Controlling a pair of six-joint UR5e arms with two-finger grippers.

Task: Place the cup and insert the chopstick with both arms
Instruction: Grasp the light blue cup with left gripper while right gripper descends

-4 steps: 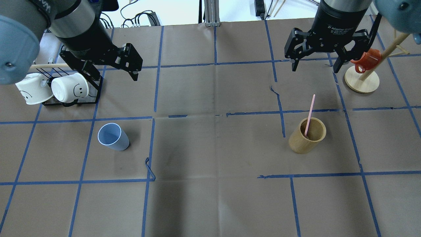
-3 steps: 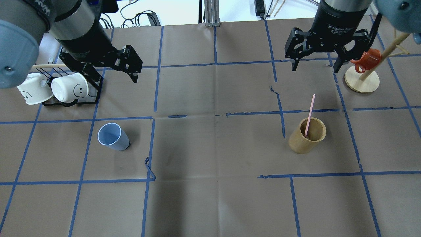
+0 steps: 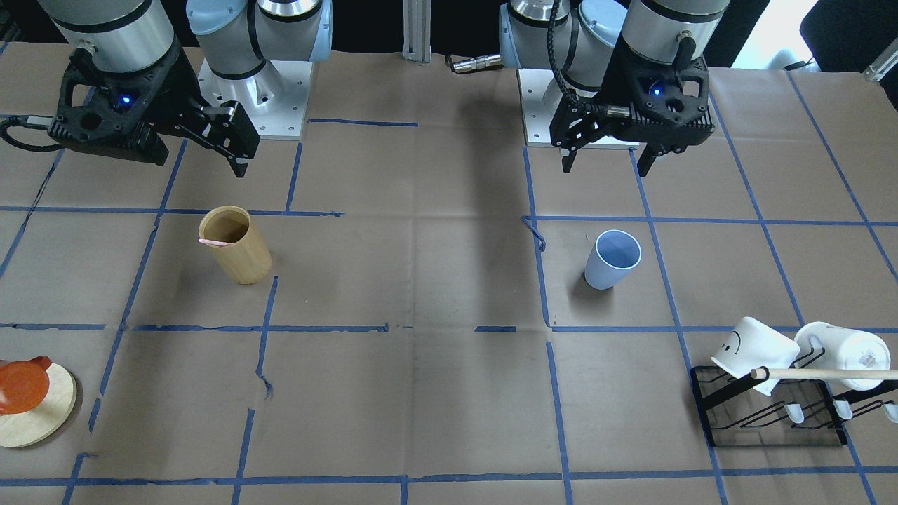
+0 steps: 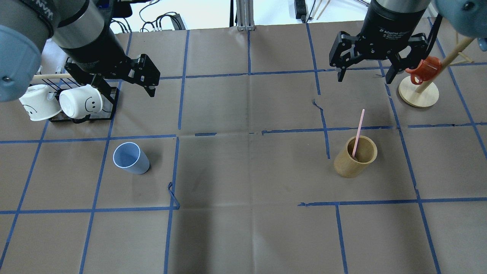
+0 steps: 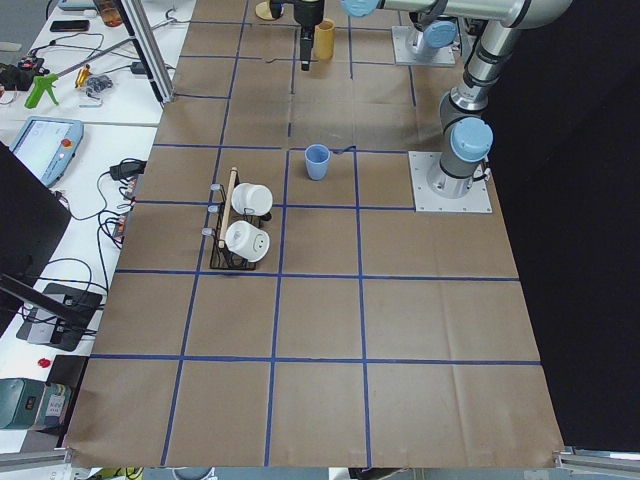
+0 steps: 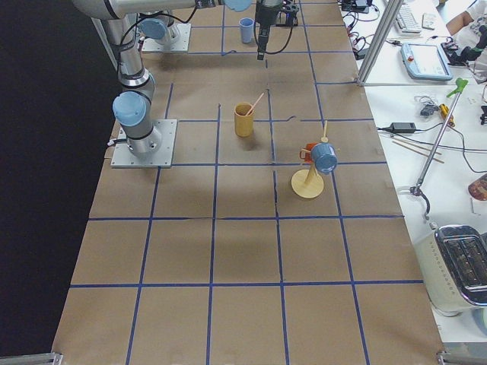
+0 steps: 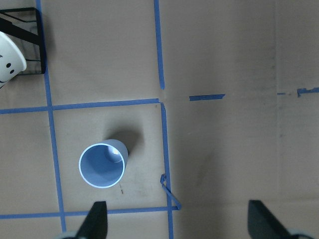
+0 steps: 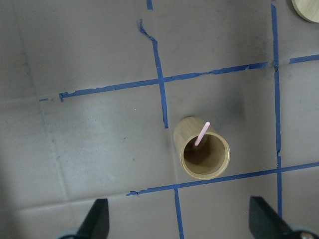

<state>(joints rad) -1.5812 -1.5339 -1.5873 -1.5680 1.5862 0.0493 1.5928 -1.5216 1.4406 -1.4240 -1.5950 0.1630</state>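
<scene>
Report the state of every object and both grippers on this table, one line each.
Light blue plastic cup: upright, empty, standing free.
Bamboo cylinder holder: upright, holds the chopstick.
Pink chopstick: leaning inside the holder.
Two white smiley mugs: tipped sideways on the black wire rack.
Orange mug: hung on the wooden mug tree.
Left gripper: open, empty.
Right gripper: open, empty.

Arms: silver tubular links, pale-blue joint caps | black two-finger left gripper and right gripper | white lettering above the pincer fingers | blue indicator light and black braided cable behind the pincer
</scene>
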